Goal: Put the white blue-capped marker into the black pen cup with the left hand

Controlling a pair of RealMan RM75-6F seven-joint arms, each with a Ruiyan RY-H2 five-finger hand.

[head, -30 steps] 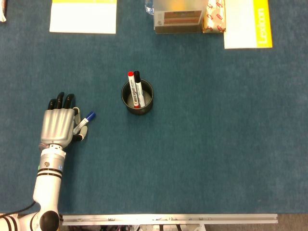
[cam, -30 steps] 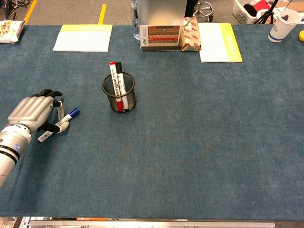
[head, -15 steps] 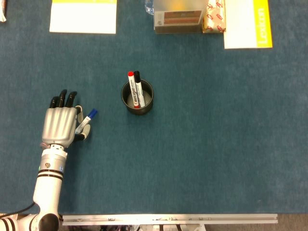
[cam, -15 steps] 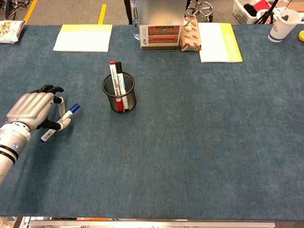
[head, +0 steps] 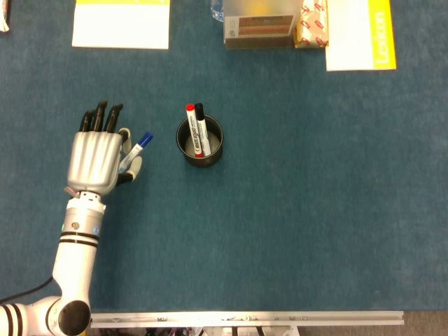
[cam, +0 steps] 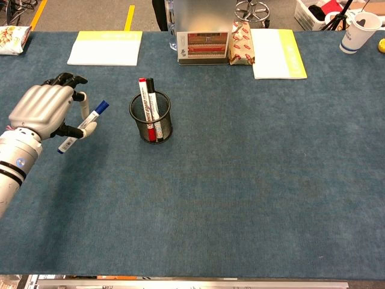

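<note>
My left hand (head: pixel 96 159) (cam: pixel 42 109) hovers over the table, left of the black mesh pen cup (head: pixel 199 143) (cam: pixel 150 119). It pinches the white blue-capped marker (head: pixel 136 150) (cam: pixel 84 125) between thumb and a finger. The marker is tilted, its blue cap up and pointing toward the cup. A red-capped marker (head: pixel 192 123) and a black-capped marker (head: pixel 201 122) stand in the cup. A gap of blue cloth separates the held marker from the cup. My right hand shows in neither view.
At the far edge lie a yellow-white pad (head: pixel 122 23), a metal box with a label (head: pixel 259 23), a snack pack (head: pixel 312 24) and a yellow-edged book (head: pixel 359 33). A paper cup (cam: pixel 354 31) stands far right.
My left hand has risen off the cloth with the marker and moved forward and toward the cup. The marker now tilts more steeply.
</note>
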